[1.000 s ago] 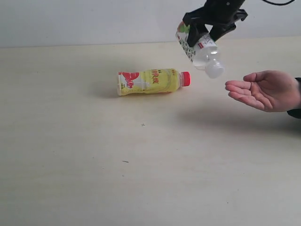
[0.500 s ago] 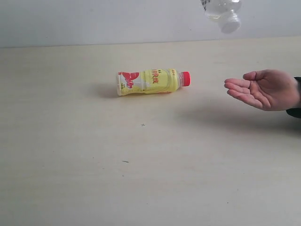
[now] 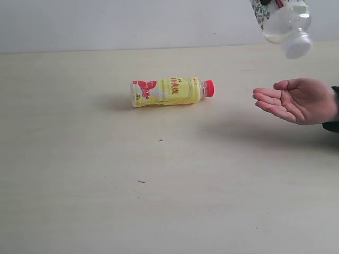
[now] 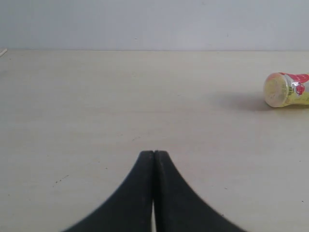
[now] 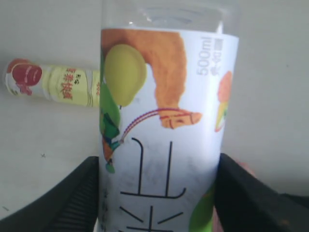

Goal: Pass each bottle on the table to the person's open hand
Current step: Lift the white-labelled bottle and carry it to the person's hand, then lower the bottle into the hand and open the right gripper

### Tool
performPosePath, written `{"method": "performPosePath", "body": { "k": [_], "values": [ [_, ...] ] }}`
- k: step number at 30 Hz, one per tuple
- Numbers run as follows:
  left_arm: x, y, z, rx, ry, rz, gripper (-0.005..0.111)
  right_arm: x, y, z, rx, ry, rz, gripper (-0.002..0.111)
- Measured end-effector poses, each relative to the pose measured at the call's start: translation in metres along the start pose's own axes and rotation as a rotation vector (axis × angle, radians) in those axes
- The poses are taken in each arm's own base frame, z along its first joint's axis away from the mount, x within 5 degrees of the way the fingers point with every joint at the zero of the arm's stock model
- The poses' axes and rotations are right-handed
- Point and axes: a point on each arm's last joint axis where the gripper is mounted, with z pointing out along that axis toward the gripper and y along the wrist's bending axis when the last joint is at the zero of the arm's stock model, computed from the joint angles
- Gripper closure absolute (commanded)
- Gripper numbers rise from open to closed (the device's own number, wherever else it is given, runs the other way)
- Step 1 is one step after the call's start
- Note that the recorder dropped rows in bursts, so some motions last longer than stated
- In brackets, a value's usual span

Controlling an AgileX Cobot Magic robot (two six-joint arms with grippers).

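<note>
White-capped bottle sits gripped inside the right claw (cap tilted down).

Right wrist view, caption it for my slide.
Right hand grips a white-labelled bottle; a yellow bottle lies on the table.

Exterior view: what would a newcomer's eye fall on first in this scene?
A clear white-capped bottle hangs tilted, cap down, at the top right, above the person's open hand in the picture, gripped by the right end effector. A yellow bottle with a red cap lies on its side on the table, left of the hand.
</note>
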Motion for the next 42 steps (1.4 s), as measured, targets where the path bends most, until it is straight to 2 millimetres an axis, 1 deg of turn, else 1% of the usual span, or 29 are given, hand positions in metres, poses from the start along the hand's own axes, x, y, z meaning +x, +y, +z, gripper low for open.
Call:
{"method": "performPosePath", "body": {
  "k": [5,10,13,19,23,30,32,34,36,42],
  "values": [
    [0.000,0.000,0.000,0.000,0.000,0.000,0.107,0.027,-0.002,-0.005,0.032,0.050,0.001,0.108],
    [0.000,0.000,0.000,0.000,0.000,0.000,0.107,0.048,-0.008,0.002,0.088,0.116,-0.005,0.108],
    [0.000,0.000,0.000,0.000,0.000,0.000,0.107,0.055,-0.011,0.008,0.111,0.146,-0.006,0.108],
    [0.000,0.000,0.000,0.000,0.000,0.000,0.107,0.063,-0.019,0.016,0.188,0.186,0.018,0.108],
    [0.000,0.000,0.000,0.000,0.000,0.000,0.107,0.069,-0.020,0.025,0.199,0.199,0.020,0.108],
    [0.000,0.000,0.000,0.000,0.000,0.000,0.107,0.068,-0.021,0.042,0.192,0.096,0.031,0.108],
    [0.000,0.000,0.000,0.000,0.000,0.000,0.107,0.067,-0.022,0.049,0.192,0.103,0.037,0.108],
    [0.000,0.000,0.000,0.000,0.000,0.000,0.107,0.067,-0.023,0.060,0.192,0.129,0.040,0.108],
    [0.000,0.000,0.000,0.000,0.000,0.000,0.107,0.067,-0.025,0.075,0.192,0.165,0.040,0.108],
    [0.000,0.000,0.000,0.000,0.000,0.000,0.107,0.067,-0.027,0.095,0.191,0.180,0.037,0.108]
  ]
}}
